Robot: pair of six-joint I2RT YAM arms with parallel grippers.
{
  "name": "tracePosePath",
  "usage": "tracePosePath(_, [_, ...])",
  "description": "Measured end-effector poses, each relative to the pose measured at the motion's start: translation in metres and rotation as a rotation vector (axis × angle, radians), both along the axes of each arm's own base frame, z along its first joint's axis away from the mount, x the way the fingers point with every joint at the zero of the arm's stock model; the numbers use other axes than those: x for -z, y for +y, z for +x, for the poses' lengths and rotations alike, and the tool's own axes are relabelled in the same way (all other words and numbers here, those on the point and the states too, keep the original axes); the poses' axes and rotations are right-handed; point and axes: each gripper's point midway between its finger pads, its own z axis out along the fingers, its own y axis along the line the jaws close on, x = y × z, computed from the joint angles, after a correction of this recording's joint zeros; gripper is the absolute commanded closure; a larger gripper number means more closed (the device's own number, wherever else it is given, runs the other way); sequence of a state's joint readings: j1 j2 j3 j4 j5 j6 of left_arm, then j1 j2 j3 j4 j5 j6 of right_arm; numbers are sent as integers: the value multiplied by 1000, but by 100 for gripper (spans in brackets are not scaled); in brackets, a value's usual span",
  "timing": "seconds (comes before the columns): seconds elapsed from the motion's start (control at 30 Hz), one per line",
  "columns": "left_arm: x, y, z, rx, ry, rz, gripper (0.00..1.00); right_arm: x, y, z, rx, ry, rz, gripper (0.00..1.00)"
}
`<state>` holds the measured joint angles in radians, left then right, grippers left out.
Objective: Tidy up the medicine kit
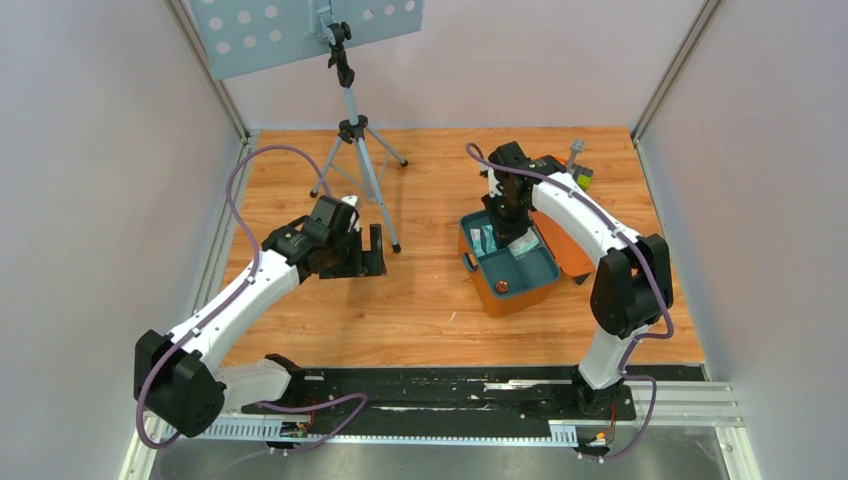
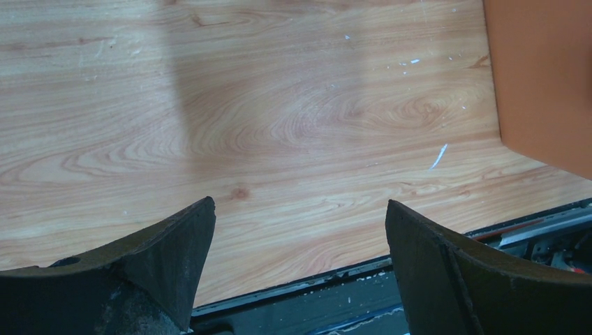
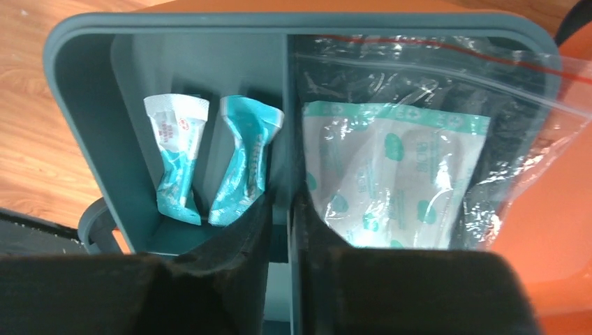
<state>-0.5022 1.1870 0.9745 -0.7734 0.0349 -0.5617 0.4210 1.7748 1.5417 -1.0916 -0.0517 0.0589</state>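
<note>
Inside the open orange plastic medicine kit (image 1: 528,298), the right hand (image 3: 279,202) straddles the dividing wall of the dark teal divided tray (image 3: 84,125), narrow, grip unclear, likely seating it; left of the kit the left hand (image 2: 300,209) hangs wide

I take the tripod (image 1: 352,150) as my marker: it stands toward the far left of a light wood-grain tabletop (image 1: 430,310). Its head carries a pale blue perforated panel (image 1: 270,30). Behind it and to either side I see plain lilac-white walls (image 1: 520,60) with metal corner posts (image 1: 205,65). Well nearer me than the tripod, a black strip (image 1: 450,385) edges the wood. The light is soft and even.
</note>
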Motion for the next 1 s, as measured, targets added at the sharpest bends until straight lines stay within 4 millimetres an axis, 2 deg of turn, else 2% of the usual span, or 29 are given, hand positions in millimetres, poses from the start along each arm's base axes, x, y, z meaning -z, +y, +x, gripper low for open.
tracePosePath(0.07, [-2,-1,-1,2,-2,-8,1,-1,5,-2,9,7,12,52])
tracePosePath(0.2, [-4,-1,-1,4,-9,-15,1,-12,8,1,35,-16,29,38])
tracePosePath(0.27, [-6,-2,-1,6,-14,-21,1,-24,8,5,48,-50,41,36])
tracePosePath(0.4, [-8,-8,-1,22,-24,-36,1,-64,4,12,85,-164,84,36])
tracePosePath(0.5, [-12,-18,-4,53,-31,-50,1,-95,-8,14,132,-252,116,36])
tracePosePath(0.63, [-21,-44,-4,119,-54,-79,1,-123,-50,20,264,-350,151,34])
tracePosePath(0.73, [-24,-65,-5,170,-62,-92,1,-127,-104,19,442,-402,178,32])
tracePosePath(0.87, [-28,-94,-4,233,-72,-114,2,-112,-180,1,715,-437,186,30])
tracePosePath(0.93, [-31,-109,-3,264,-79,-125,1,-101,-209,-11,834,-440,190,31])
tracePosePath(1.0, [-34,-123,0,286,-89,-134,1,-87,-230,-20,928,-432,212,32])
